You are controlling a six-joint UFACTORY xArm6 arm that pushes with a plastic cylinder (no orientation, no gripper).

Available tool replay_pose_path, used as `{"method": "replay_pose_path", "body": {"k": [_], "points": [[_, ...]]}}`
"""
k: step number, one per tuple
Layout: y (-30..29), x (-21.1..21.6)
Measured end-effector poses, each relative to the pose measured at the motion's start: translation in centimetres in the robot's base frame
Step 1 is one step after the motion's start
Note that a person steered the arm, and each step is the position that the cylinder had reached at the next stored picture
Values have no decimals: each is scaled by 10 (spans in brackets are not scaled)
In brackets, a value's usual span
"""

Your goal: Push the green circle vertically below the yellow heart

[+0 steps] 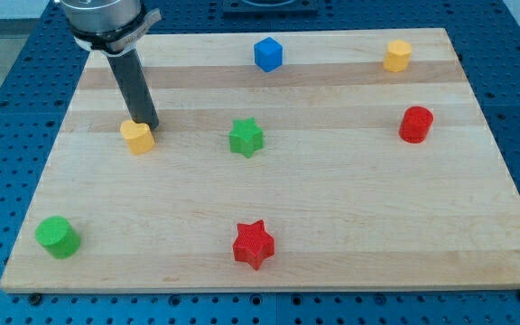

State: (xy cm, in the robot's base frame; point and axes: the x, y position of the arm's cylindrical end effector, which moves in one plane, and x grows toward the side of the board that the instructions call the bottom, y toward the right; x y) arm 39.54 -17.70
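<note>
My tip point(149, 124) touches yellow heart point(137, 136), green circle point(58, 236) well apart.

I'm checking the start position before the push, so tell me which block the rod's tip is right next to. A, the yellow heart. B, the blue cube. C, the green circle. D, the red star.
A: my tip sits just at the upper edge of the yellow heart, while the green circle lies far off toward the view's bottom left.

Bright, even overhead light, sharp focus throughout. Soft short shadows under blocks; the rod point(136, 86) casts a faint one by my tip point(148, 125). Mild sheen on counter point(350, 208). No blur.
</note>
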Motion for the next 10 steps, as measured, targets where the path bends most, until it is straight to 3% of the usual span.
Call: {"method": "replay_pose_path", "body": {"k": [5,10], "points": [[26,21],[-2,21]]}}
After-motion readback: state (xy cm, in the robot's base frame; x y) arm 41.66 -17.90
